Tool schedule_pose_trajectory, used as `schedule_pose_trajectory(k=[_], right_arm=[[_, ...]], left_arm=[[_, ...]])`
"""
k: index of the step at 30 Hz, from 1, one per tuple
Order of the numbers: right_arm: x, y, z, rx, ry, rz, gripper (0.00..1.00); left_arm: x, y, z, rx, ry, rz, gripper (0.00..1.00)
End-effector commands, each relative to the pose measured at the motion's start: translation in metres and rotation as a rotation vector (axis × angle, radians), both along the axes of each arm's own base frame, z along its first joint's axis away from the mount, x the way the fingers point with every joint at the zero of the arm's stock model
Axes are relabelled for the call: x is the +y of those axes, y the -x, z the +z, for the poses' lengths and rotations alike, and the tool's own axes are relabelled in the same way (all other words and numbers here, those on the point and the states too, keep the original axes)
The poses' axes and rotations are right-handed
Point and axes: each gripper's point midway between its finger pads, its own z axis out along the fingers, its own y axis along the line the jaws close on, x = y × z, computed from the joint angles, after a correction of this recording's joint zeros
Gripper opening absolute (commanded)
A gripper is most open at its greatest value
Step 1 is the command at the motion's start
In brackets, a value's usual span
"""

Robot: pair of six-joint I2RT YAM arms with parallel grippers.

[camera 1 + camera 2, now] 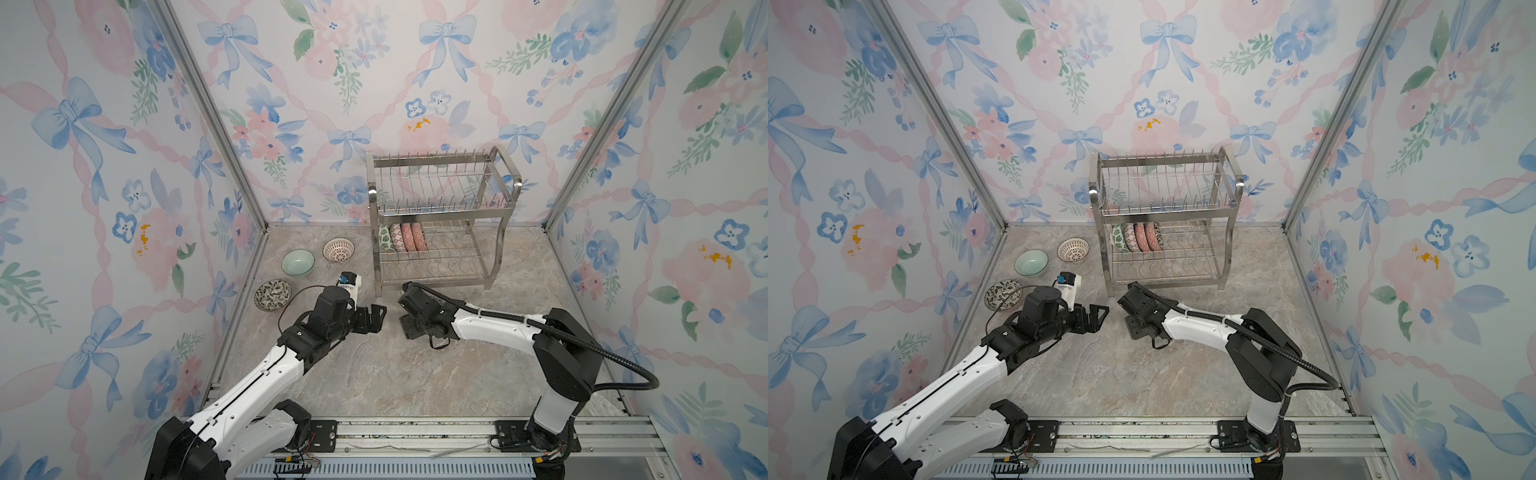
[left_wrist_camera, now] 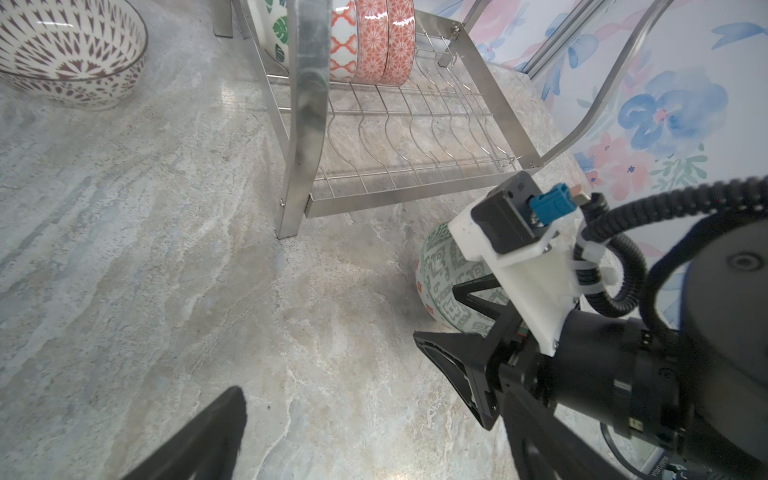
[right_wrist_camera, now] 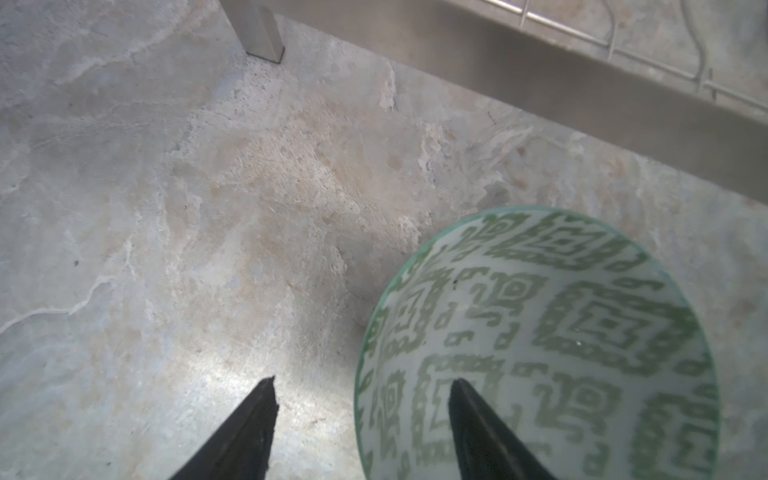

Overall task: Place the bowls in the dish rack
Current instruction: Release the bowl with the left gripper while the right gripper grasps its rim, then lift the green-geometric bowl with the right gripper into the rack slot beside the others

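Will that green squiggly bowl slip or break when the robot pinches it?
The green bowl looks glazed, so it may slip a little. It seems hard ceramic: stiff, but might chip if dropped. The right gripper straddles just one side of the rim, so it may tilt when lifted.

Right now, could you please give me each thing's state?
dish rack: upright, top tier empty, four bowls on edge in lower tier.
pale green bowl: upright on table.
triangle-patterned bowl: upright on table.
dark floral bowl: upright on table.
green geometric bowl: upright on table, right pincer astride its rim.
left pincer: open, empty.
right pincer: open, not yet gripping.
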Motion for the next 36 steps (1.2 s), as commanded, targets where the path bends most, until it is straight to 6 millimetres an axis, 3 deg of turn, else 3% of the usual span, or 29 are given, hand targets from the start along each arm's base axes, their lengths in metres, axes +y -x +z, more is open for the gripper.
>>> schedule_pose_trajectory(k=[1, 6, 23, 28, 34, 36], right_arm=[[0.005, -0.003, -0.002, -0.003, 0.022, 0.007, 0.63], [0.005, -0.007, -0.009, 0.004, 0.033, 0.005, 0.46], [0.008, -0.01, -0.012, 0.009, 0.007, 0.003, 0.1], [0.005, -0.012, 0.008, -0.012, -0.044, 0.0, 0.05], [0.001, -0.012, 0.043, -0.053, -0.173, 0.014, 0.04], [-0.004, -0.013, 0.064, -0.089, -0.218, 0.011, 0.03]], left_arm=[[0.001, 0.0, -0.003, 0.007, 0.023, 0.012, 0.98], [0.002, -0.001, -0.007, 0.017, 0.022, 0.028, 0.98], [-0.007, 0.008, -0.016, 0.06, 0.05, -0.028, 0.98], [-0.011, 0.006, -0.01, 0.058, 0.065, -0.044, 0.98], [-0.021, 0.003, 0.001, 0.042, 0.067, -0.094, 0.98], [-0.025, 0.001, 0.006, 0.033, 0.068, -0.115, 0.98]])
